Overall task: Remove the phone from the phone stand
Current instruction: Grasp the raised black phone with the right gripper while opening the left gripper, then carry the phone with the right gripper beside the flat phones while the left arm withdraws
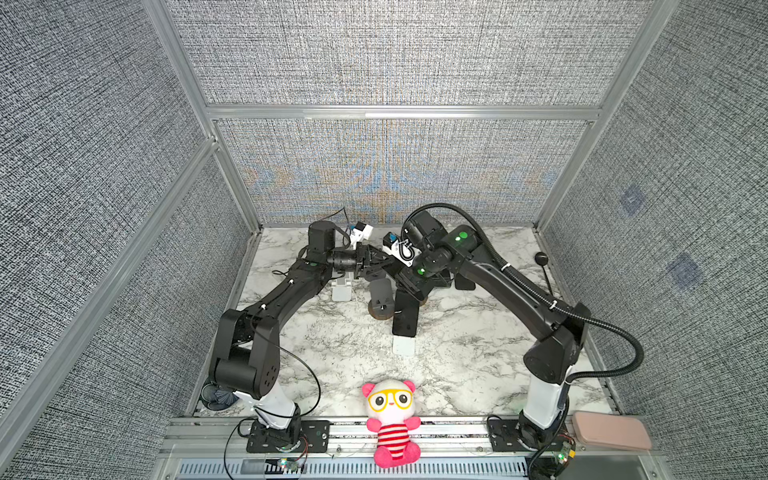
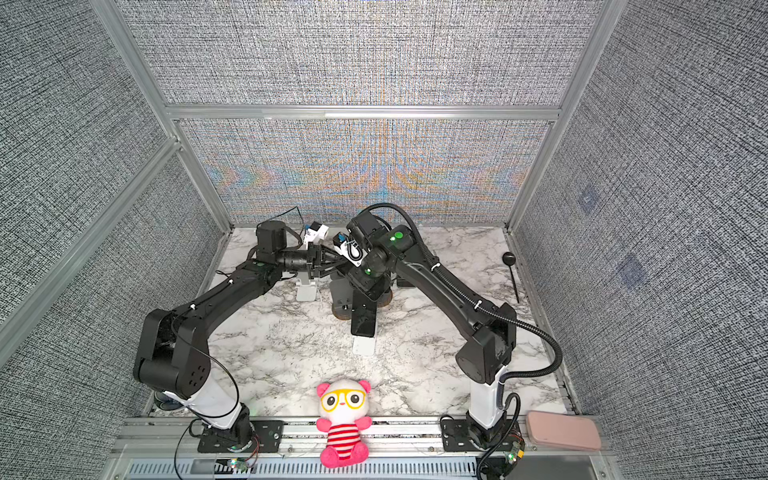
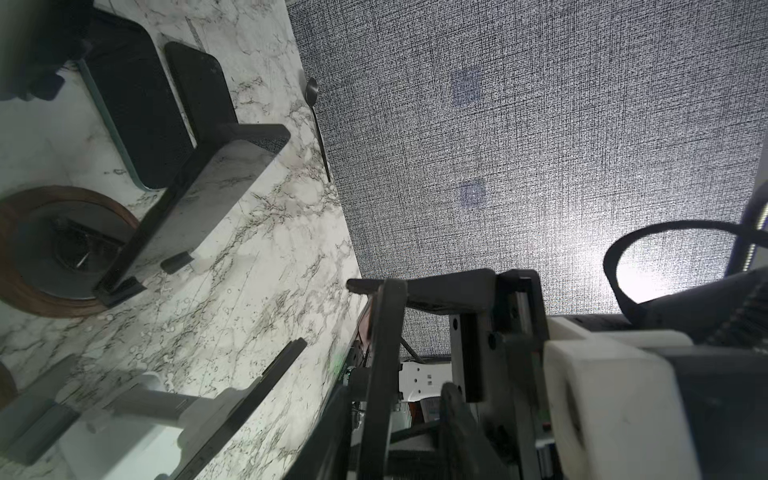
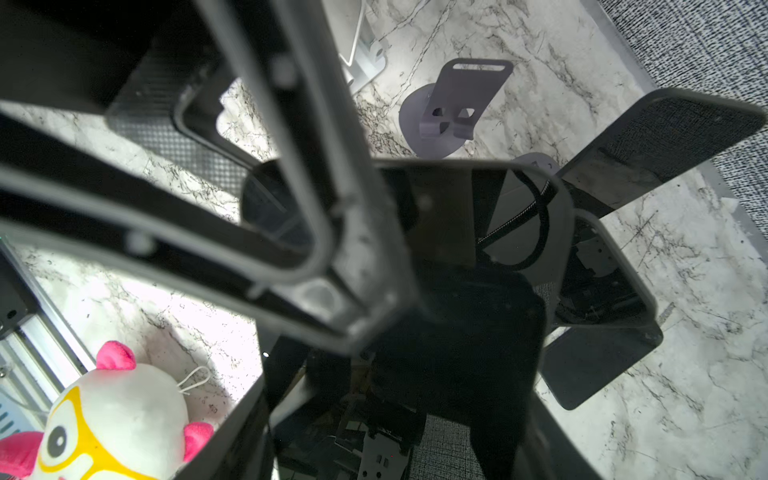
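Note:
A black phone rests on the white phone stand [image 1: 404,345] [image 2: 364,345], whose base shows just in front of its lower end. The right gripper [image 4: 395,436] points down and is shut on the sides of another phone [image 4: 478,324], screen toward its camera. My left gripper [image 1: 391,262] [image 2: 340,262] is at the phone's upper end. It is open, and one of its fingers [image 4: 361,241] crosses in front of the screen.
An empty grey stand [image 1: 380,301] on a wooden coaster and another white stand [image 1: 343,289] stand left of the phone. Dark phones [image 1: 463,282] lie behind the right arm. A black spoon [image 1: 541,259] lies by the right wall. A plush toy [image 1: 390,419] and a pink case [image 1: 611,430] sit at the front.

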You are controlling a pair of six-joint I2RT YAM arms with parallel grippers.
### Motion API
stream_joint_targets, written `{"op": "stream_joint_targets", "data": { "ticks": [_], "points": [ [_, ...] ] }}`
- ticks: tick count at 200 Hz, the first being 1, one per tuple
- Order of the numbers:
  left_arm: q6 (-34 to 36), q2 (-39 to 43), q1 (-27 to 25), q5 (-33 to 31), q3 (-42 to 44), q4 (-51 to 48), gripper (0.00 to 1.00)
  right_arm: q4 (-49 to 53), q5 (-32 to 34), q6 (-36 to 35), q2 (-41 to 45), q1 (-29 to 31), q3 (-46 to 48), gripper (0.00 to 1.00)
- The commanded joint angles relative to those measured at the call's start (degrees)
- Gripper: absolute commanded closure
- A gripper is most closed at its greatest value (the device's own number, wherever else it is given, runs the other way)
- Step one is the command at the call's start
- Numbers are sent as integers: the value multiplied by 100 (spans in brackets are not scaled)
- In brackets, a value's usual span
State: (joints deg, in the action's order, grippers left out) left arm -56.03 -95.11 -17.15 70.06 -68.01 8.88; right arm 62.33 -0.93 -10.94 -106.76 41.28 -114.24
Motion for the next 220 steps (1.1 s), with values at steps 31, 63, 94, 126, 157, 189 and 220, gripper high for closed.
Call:
{"op": "stream_joint_targets", "data": {
  "ticks": [31, 63, 94, 126, 157, 189, 220],
  "points": [
    [106, 120, 189, -167, 24, 119, 52, -164, 132, 345, 506, -566, 321, 66],
    [457, 197, 228, -338, -36, -289, 51, -239, 151, 620, 908, -1418, 788, 66],
    [778, 206, 226, -442, -128, -698, 50, -638, -159, 775, 1044, -2563, 1310, 66],
    [1503, 281, 222, -725, -331, -1565, 50, -1216, -370, 765, 573, -3608, 1601, 66],
    [2638, 452, 198, -1410, -628, -2763, 49, -1264, -443, 671, -475, -4077, 1249, 68],
    [3070, 493, 168, -1755, -784, -3260, 49, -1416, -709, 719, -1427, -4340, 761, 69],
    [3168, 497, 150, -1777, -810, -3315, 48, -1193, -707, 504, -2189, -4435, 110, 69]
  ]
}}
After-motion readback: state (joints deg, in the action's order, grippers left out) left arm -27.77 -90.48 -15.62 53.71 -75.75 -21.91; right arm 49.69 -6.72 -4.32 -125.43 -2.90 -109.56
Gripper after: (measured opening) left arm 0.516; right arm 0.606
